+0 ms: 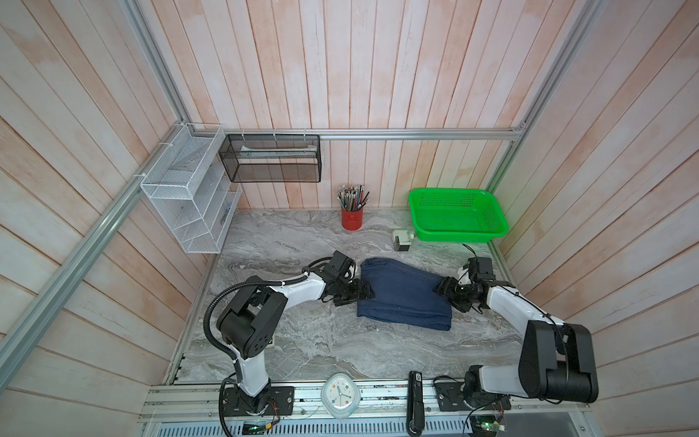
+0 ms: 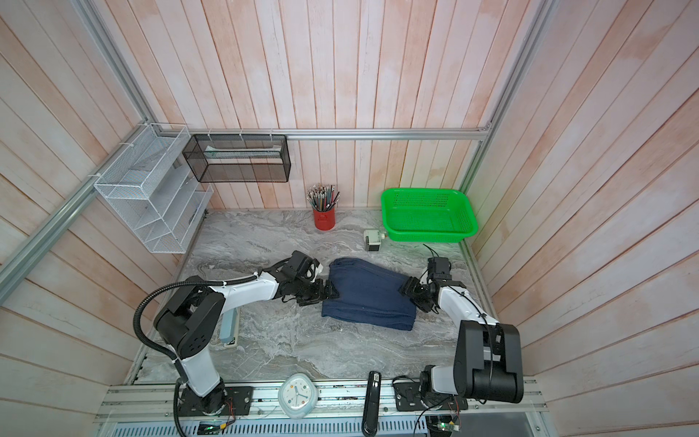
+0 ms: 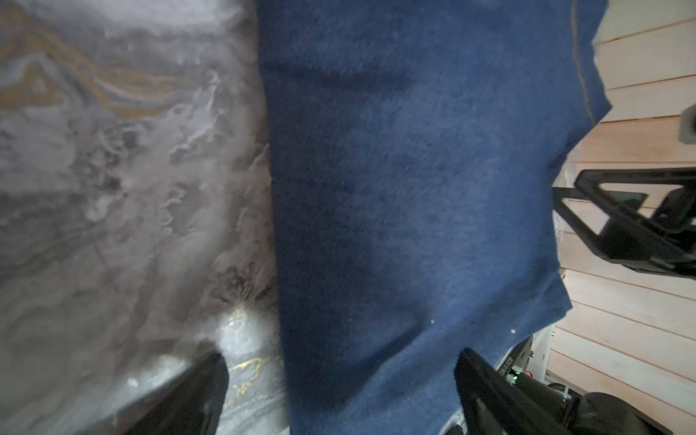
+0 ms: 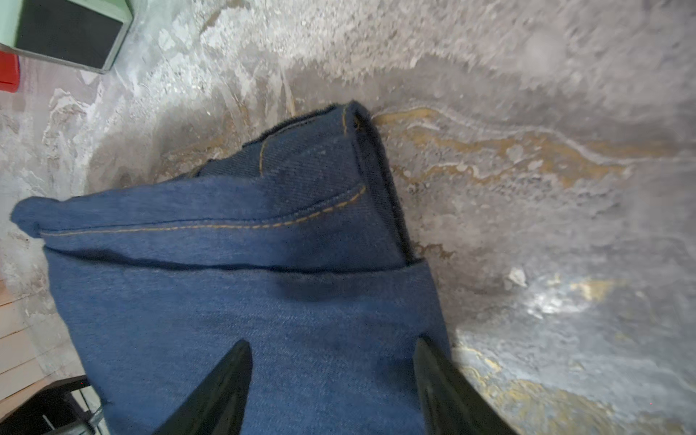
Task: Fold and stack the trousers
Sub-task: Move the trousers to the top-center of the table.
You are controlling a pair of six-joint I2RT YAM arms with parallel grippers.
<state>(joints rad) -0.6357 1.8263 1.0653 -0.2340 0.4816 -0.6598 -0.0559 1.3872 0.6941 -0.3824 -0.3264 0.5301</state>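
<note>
Jaws of the left pincer (image 1: pixel 365 293) stand wide apart at the left edge of the trousers (image 1: pixel 404 295). In the left wrist view the left pincer (image 3: pixel 342 356) straddles that edge, with one finger (image 3: pixel 203 391) over bare tabletop (image 3: pixel 113 188) and the other over denim. It grips nothing.

The trousers (image 2: pixel 370 293) lie mid-tabletop between the two arms, well short of the green basket (image 1: pixel 457 215). At their right edge the right pincer (image 1: pixel 440 287) is also spread. The right wrist view shows the right pincer (image 4: pixel 331 341) with both fingers above the top layer and loose cloth between them. Whether the tips touch the fabric cannot be told.

The trousers are folded into a thick, roughly rectangular navy bundle with layers stacked and no leg trailing.

Both top views show plain dark cloth with only a faint seam line along the far side. The right wrist view shows the orange-brown stitching (image 4: pixel 211 227), a curved seam, and a lower layer jutting past the upper fold. The left wrist view shows the right pincer (image 3: pixel 621 226) beyond the denim. In a top view a grey-blue item (image 2: pixel 229 325) lies beside the left arm.
</note>
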